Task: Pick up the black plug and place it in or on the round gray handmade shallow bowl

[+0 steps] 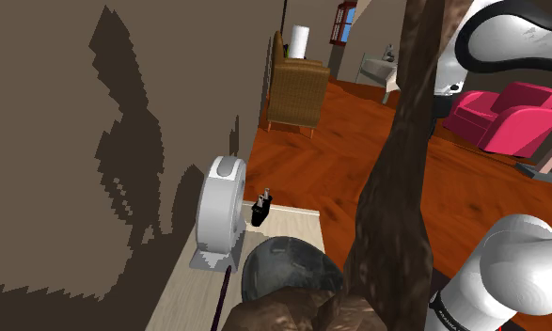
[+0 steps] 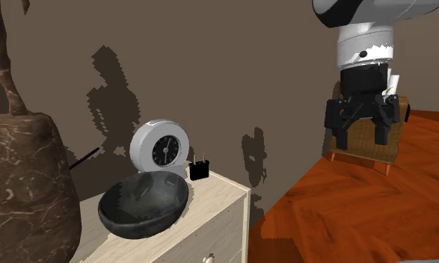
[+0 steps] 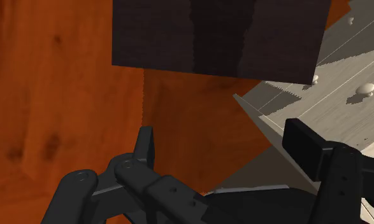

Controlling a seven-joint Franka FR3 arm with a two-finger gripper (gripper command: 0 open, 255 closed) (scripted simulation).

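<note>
Black plug (image 2: 200, 171) stands upright on the top of a pale wooden dresser (image 2: 223, 185), prongs pointing up, close to the wall. It sits just beside a white round clock (image 2: 159, 147) with a black face, on the second exterior view's right of it, and I cannot tell whether the two touch. In the shoulder view the plug (image 1: 260, 211) shows near the dresser's far end, next to the clock (image 1: 222, 212) seen edge-on.

A round shallow bowl (image 2: 144, 202), dark grey and glossy, rests on the dresser top in front of the clock, near the plug but apart from it. In the shoulder view the bowl (image 1: 288, 268) lies nearer the camera than the plug. A large brown mottled pot (image 2: 23, 187) with a trunk rising from it stands beside the bowl.

The end effector (image 2: 362, 137) hangs on the white arm (image 2: 363, 45) over the red-brown wooden floor (image 2: 360, 217), well apart from the dresser and above its height. Its fingers stand wide apart and hold nothing. In the wrist view the end effector (image 3: 223, 149) looks down on the floor and the dresser's drawer front (image 3: 345, 108) with pale knobs.

A wicker armchair (image 1: 297, 94) stands against the wall farther back, and a pink armchair (image 1: 509, 118) across the room.
</note>
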